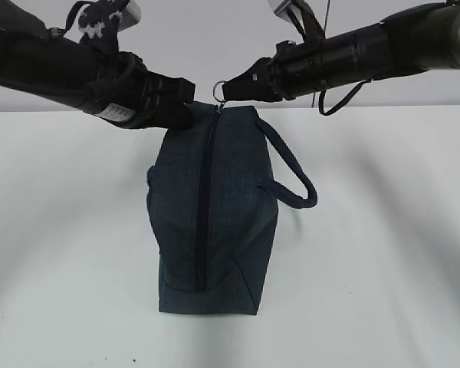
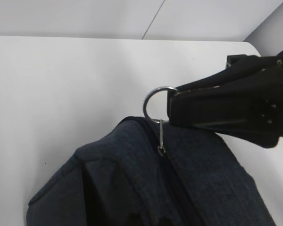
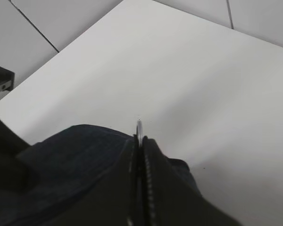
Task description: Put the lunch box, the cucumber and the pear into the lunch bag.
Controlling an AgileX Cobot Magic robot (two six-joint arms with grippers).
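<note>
The dark navy lunch bag [image 1: 215, 222] is held up by its top end over the white table with its long zipper [image 1: 205, 207] closed and facing me. My right gripper [image 1: 231, 90] is shut on the metal ring pull [image 1: 220, 90] at the bag's far end. The ring also shows in the left wrist view [image 2: 155, 101] and the right wrist view [image 3: 139, 128]. My left gripper [image 1: 188, 103] presses against the bag's far left corner and looks shut on its fabric [image 2: 132, 179]. The lunch box, the cucumber and the pear are out of view.
One strap handle [image 1: 295, 172] arcs out to the bag's right. The white table [image 1: 383, 230] surrounds the bag, with a pale wall behind.
</note>
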